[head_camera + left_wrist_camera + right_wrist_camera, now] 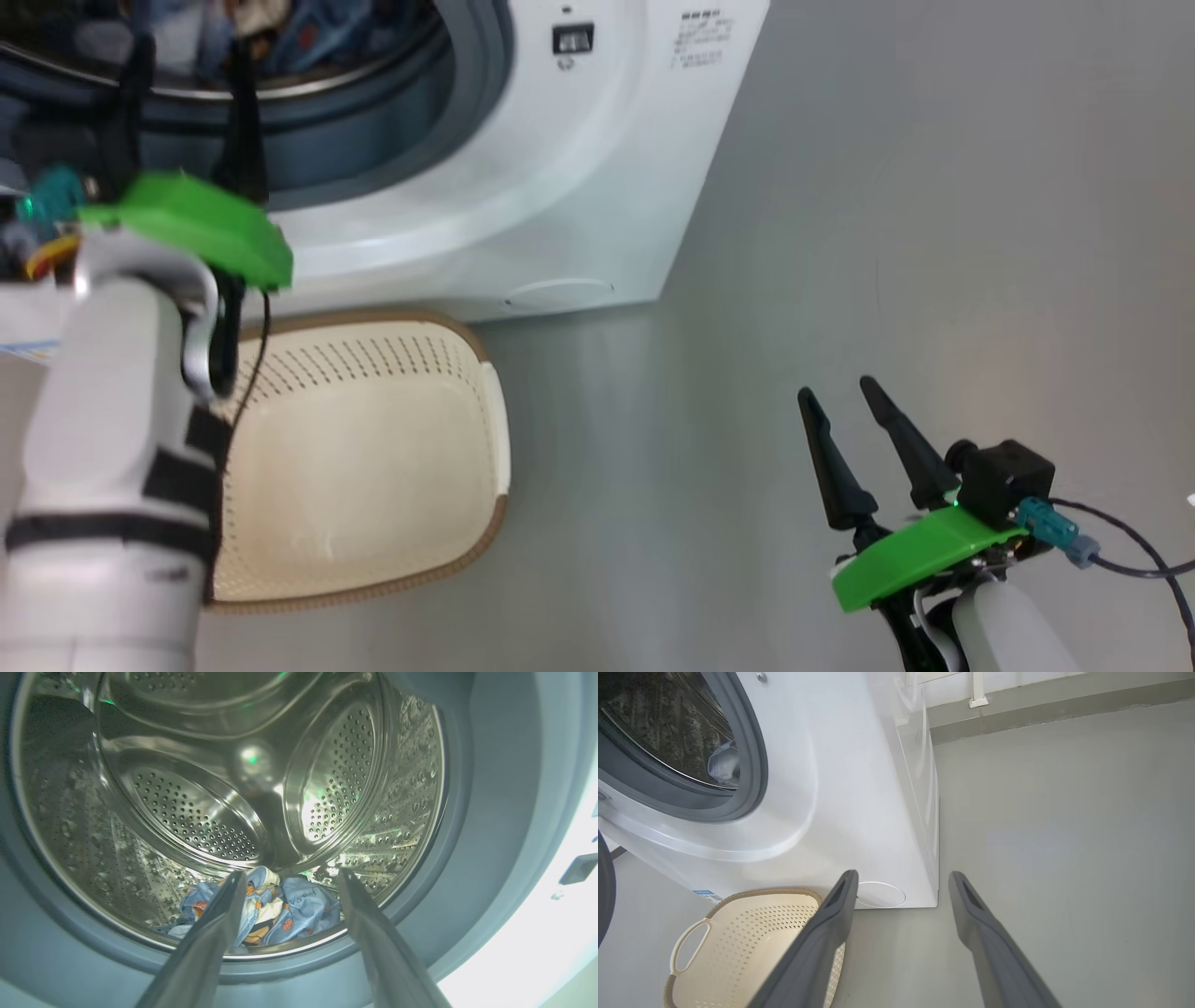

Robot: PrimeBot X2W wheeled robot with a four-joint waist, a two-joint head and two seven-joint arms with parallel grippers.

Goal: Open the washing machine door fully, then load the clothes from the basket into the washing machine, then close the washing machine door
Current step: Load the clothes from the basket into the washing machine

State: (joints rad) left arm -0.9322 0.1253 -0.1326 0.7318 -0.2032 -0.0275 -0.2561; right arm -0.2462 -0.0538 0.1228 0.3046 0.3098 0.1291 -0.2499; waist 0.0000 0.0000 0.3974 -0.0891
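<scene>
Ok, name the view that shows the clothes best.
The left wrist view: the clothes lie sharp in the drum, prints visible. The head view catches a blurred strip at its top edge; the right wrist view, a small pale patch.

Printed blue clothes [299,907] inside washing machine [560,177]
</scene>
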